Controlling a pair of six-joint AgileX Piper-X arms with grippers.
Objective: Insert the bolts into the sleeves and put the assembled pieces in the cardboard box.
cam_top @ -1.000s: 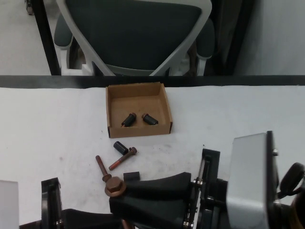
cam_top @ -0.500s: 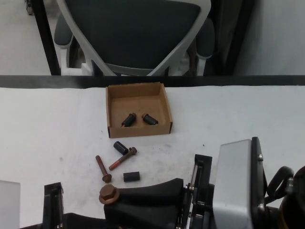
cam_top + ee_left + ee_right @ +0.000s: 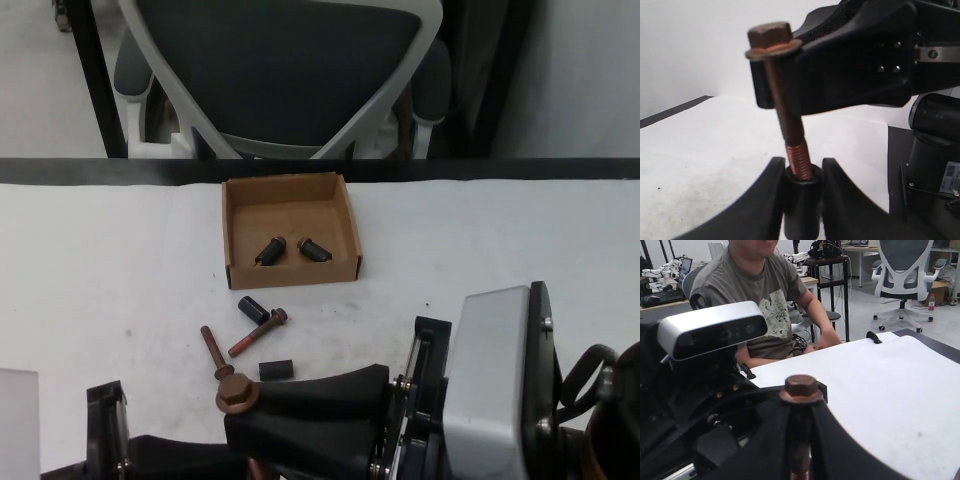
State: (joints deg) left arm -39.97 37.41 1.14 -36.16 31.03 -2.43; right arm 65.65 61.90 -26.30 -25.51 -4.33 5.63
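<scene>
My right gripper (image 3: 799,440) is shut on a copper bolt (image 3: 801,388), held upright with its hex head on top. My left gripper (image 3: 801,202) is shut on a black sleeve (image 3: 801,215) right below it. The bolt (image 3: 782,100) has its threaded tip inside the sleeve's mouth. From above, the bolt head (image 3: 238,396) shows near the bench's front edge. The cardboard box (image 3: 290,190) stands at the bench's far edge with two assembled pieces (image 3: 269,250) (image 3: 314,249) inside.
Between the box and the grippers lie two loose bolts (image 3: 258,333) (image 3: 213,350) and two loose sleeves (image 3: 252,308) (image 3: 275,370). An office chair (image 3: 290,70) stands behind the bench's far edge. White bench surface lies open left and right of the box.
The right arm has shifted a little to the left. The held bolt's head dipped toward the front edge, then came back slightly. The loose parts and box have not moved.
</scene>
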